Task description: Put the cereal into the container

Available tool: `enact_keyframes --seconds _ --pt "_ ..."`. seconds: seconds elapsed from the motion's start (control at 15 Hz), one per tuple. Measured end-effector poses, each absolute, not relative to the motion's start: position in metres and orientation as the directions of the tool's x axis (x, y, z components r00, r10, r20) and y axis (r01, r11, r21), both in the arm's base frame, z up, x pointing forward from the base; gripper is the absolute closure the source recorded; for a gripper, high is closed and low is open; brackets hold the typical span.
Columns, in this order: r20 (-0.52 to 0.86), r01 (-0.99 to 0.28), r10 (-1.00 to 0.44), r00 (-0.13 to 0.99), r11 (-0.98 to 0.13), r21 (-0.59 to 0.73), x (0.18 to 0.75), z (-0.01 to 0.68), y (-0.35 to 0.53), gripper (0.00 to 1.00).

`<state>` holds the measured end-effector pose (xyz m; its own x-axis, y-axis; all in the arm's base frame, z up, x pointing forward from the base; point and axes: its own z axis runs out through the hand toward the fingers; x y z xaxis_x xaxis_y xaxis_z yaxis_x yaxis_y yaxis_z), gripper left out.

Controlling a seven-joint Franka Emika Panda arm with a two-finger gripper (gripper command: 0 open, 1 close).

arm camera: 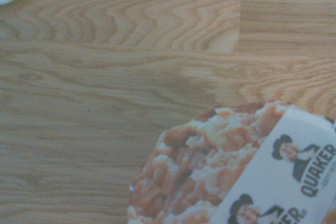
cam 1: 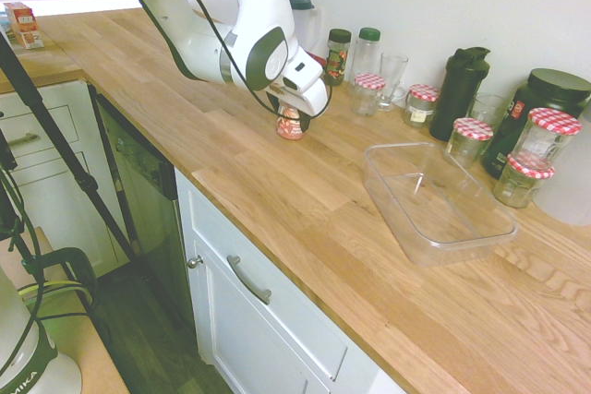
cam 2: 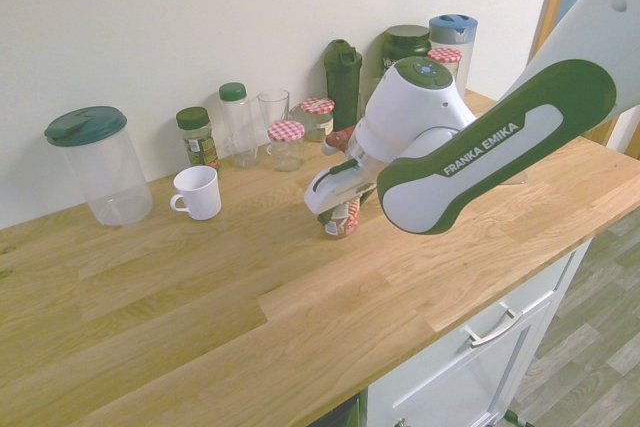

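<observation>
First exterior view: end effector (cam 1: 291,115), finger state unclear, atop printed cereal cup (cam 1: 290,125) on grained wooden counter (cam 1: 277,191).

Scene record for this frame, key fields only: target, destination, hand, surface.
target: small red-and-white printed cereal cup, upright on counter, directly under the hand
destination: large clear plastic rectangular tub, empty, apart from the cup
hand: hand down at cup; finger state not visible
surface: wooden countertop

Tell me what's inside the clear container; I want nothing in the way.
The container shows only bare clear plastic with the wooden counter visible through it. In the second exterior view the arm hides it.
</observation>
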<state>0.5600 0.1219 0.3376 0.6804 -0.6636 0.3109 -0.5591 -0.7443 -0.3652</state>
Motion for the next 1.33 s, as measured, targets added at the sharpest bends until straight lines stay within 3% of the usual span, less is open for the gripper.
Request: enact_keyframes --seconds 0.4,0.67,1.07,1.33 --pt "0.36 -0.565 -0.721 0.592 -0.69 -0.452 0.572 0.395 0.08 1.0" --pt "0.397 -0.599 -0.777 0.489 -0.629 -0.495 0.572 0.44 -0.012 1.0" --pt "0.372 -0.715 -0.856 0.359 -0.509 -0.48 0.565 0.405 -0.172 1.0" --pt "0.355 -0.758 -0.874 0.331 -0.47 -0.452 0.565 0.378 -0.218 1.0"
